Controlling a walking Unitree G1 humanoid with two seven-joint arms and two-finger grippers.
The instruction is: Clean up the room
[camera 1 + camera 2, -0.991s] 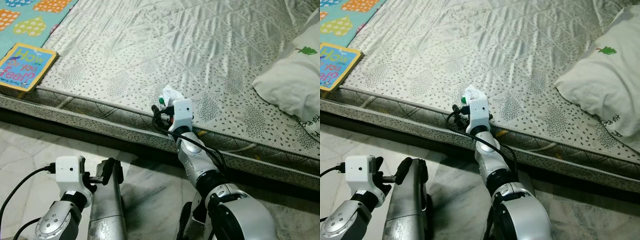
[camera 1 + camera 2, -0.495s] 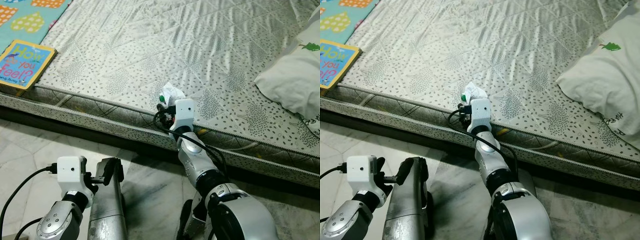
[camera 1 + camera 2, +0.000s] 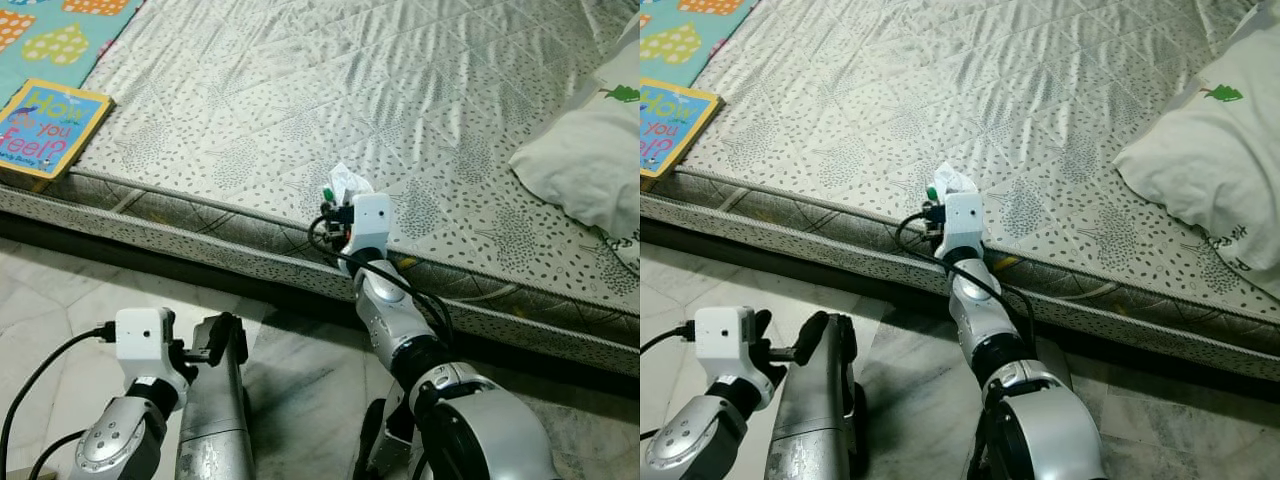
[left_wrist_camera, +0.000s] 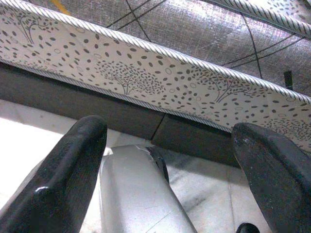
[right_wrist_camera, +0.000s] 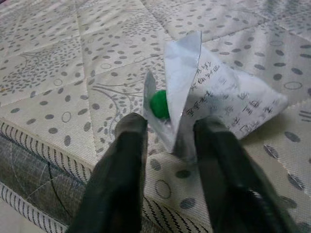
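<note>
The crumpled wrapper (image 5: 214, 104) is being straddled by the right gripper (image 5: 170, 145), fingers spread, at the mattress's (image 3: 300, 90) near edge.

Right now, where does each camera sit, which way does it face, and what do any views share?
Left eye view: on the head, looking down at the mattress, book and pillow; both silver arms show.
Right eye view: the same scene from the head's other eye.
Left wrist view: low by the floor, facing the mattress side past the left gripper.
Right wrist view: at the mattress edge, facing the wrapper past the right gripper.
Shared: wrapper, mattress.
</note>
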